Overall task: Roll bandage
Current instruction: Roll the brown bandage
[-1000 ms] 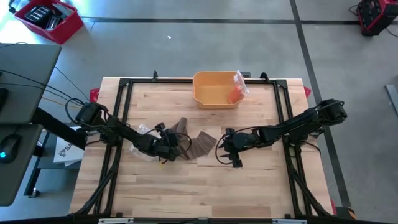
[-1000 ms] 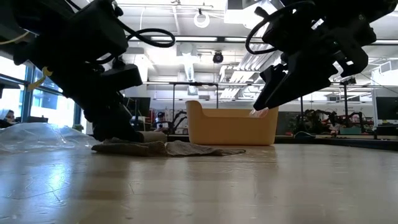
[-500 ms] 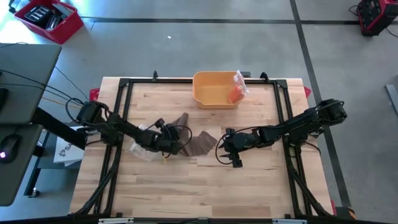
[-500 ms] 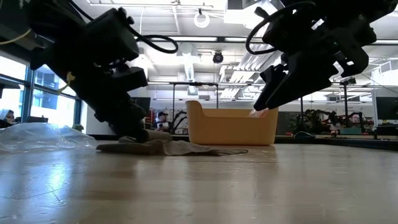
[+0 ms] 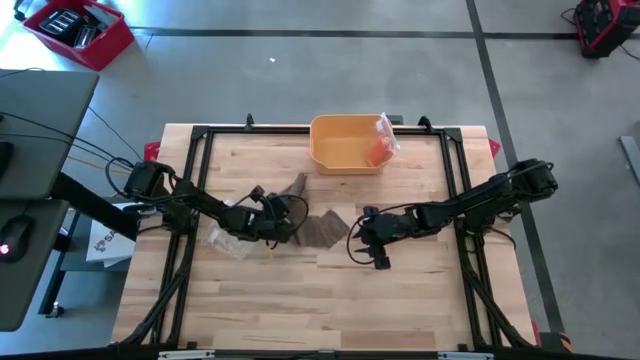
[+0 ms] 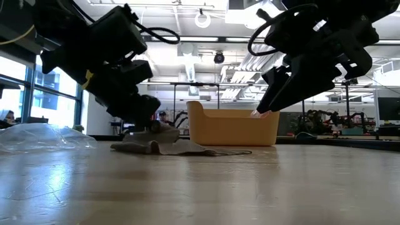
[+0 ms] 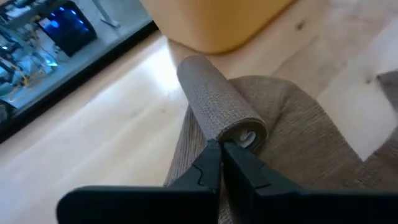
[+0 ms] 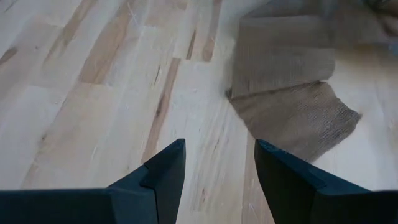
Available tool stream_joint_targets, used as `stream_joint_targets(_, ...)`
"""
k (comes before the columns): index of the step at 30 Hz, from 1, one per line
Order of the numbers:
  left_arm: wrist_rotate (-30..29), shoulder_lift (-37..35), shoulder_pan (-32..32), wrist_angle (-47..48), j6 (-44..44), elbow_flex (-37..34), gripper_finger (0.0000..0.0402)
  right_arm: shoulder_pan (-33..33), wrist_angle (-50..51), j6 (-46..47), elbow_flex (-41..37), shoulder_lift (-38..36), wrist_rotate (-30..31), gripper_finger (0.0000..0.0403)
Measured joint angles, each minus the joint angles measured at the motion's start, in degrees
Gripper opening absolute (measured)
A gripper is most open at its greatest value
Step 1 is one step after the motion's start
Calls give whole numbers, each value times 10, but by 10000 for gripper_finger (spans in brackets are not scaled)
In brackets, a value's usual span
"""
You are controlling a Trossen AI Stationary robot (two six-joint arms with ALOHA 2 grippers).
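Two arms at work | left gripper (image 7: 221, 146) pressed together at the rolled end of the bandage (image 7: 217, 102), mid-table before the yellow bin (image 5: 347, 143) | right gripper (image 8: 217, 163) spread, hovering beside the loose tail | advice: keep roll tight, edges aligned, tail flat.

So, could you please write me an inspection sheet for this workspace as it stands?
Surface: wooden table inside a black frame.
Job's things: brown bandage, partly rolled at one end, the rest lying loose on the table.
Clutter: yellow bin at the far edge with an orange packet; clear plastic wrap beside the left arm.
Grippers: left gripper, jaws shut at the roll's end; right gripper, jaws open above bare wood near the loose end.
Cables: black cables run along both arms.
Surroundings: red crate on the floor; a grey desk.
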State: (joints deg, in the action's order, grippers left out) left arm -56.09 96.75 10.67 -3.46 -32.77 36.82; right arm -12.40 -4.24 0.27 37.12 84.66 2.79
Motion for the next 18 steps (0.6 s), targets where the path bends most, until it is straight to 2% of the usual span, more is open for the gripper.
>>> stream_joint_targets(7, -47, -33, 29, -9, 19, 13, 1, -1, 28, 14, 0, 0, 0, 183)
stream_joint_targets(15, -73, -88, 82, -9, 232, 119, 0, -1, 37, 13, 0, -25, 0, 183)
stream_joint_targets(18, -88, -95, 90, -7, 286, 144, 0, 1, 19, 27, 0, -27, 4, 183)
